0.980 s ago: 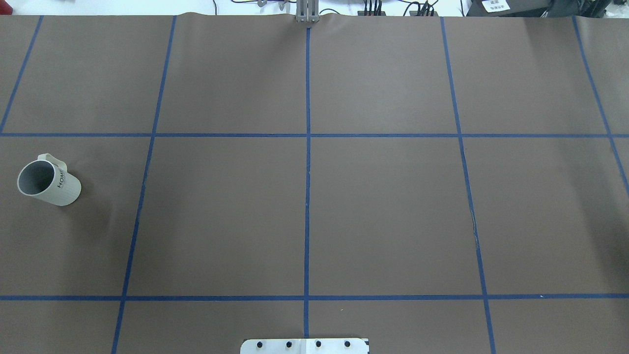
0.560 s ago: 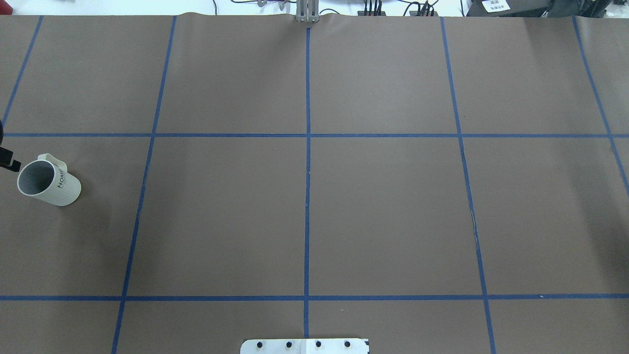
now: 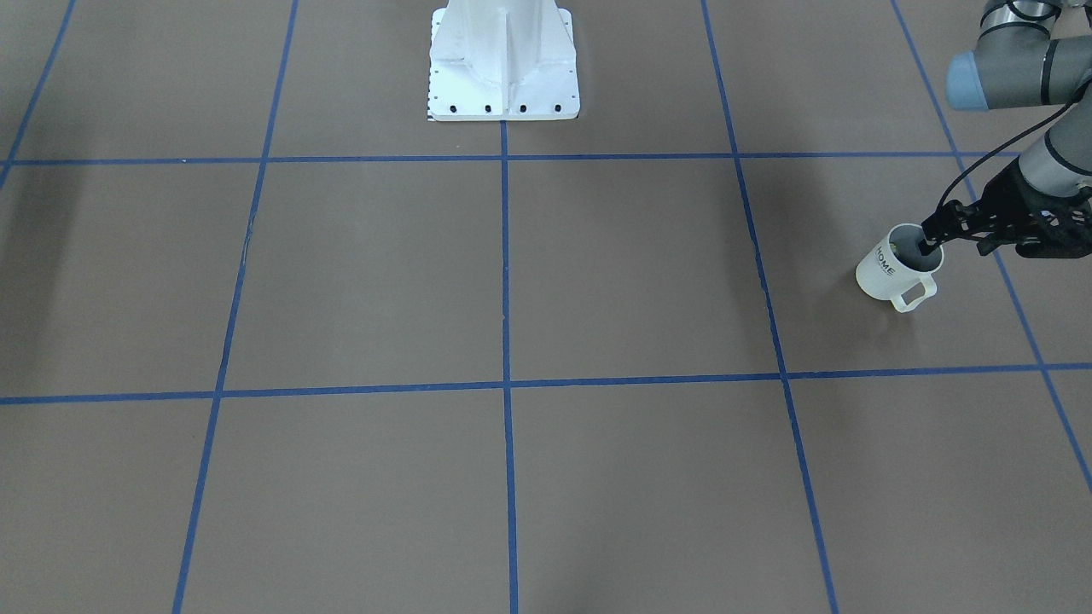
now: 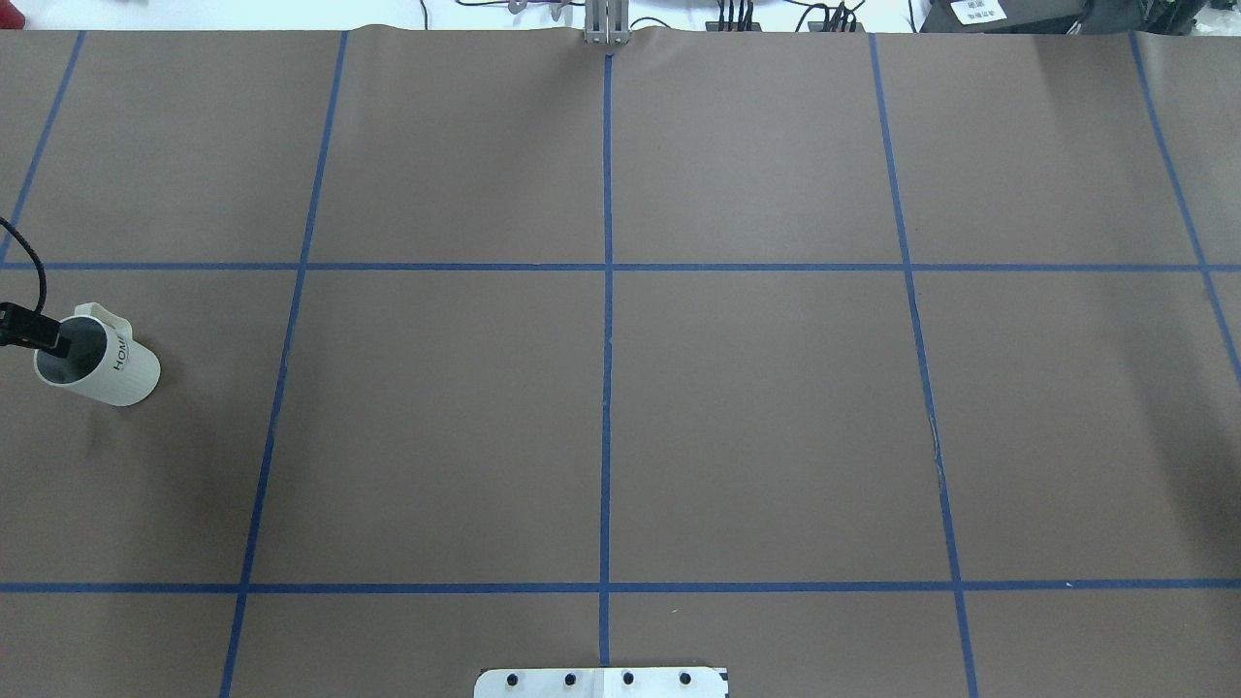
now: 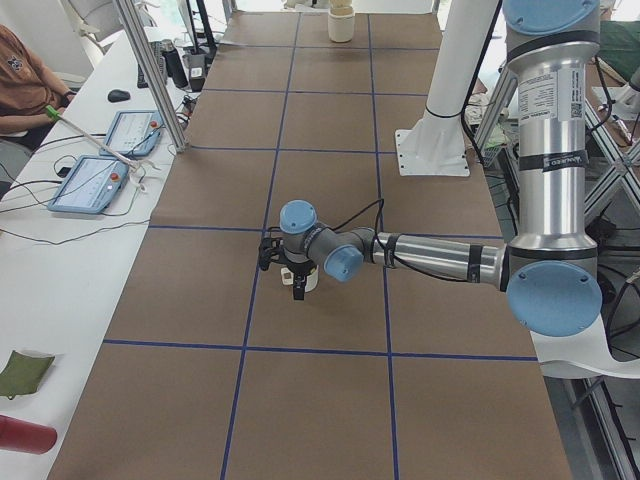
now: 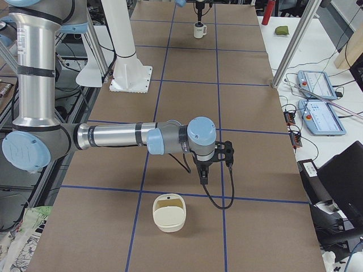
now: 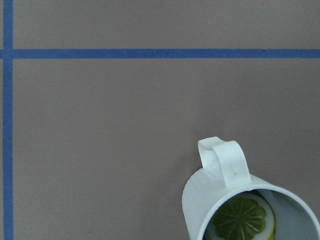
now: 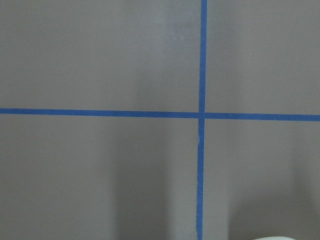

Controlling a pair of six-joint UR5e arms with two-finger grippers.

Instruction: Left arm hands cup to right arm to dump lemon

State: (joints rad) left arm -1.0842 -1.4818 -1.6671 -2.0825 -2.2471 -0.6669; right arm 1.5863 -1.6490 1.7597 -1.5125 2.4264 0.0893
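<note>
Change: my left end effector (image 3: 934, 237) now hangs at the mouth of the cup (image 4: 111, 373); a second ago it was out of the overhead view.
Meaning: I judge the pick-up begins; hand-over not yet.
Grip: one fingertip (image 4: 56, 341) dips inside; the fingers are spread, not pinching.
Cup: upright at the left end of the bench (image 4: 737, 427), off-white, "HOME" lettering.
Lemon (image 7: 241, 220): yellow-green, inside.

cup (image 3: 883, 271): off-white, dark "HOME" lettering, grey inside
lemon (image 7: 240, 218): yellow-green rim (darker green face with a star-like pattern)
surface (image 4: 756, 417): brown, gridded with blue tape lines
left arm (image 3: 1024, 77): grey and silver, light-blue joint caps
</note>
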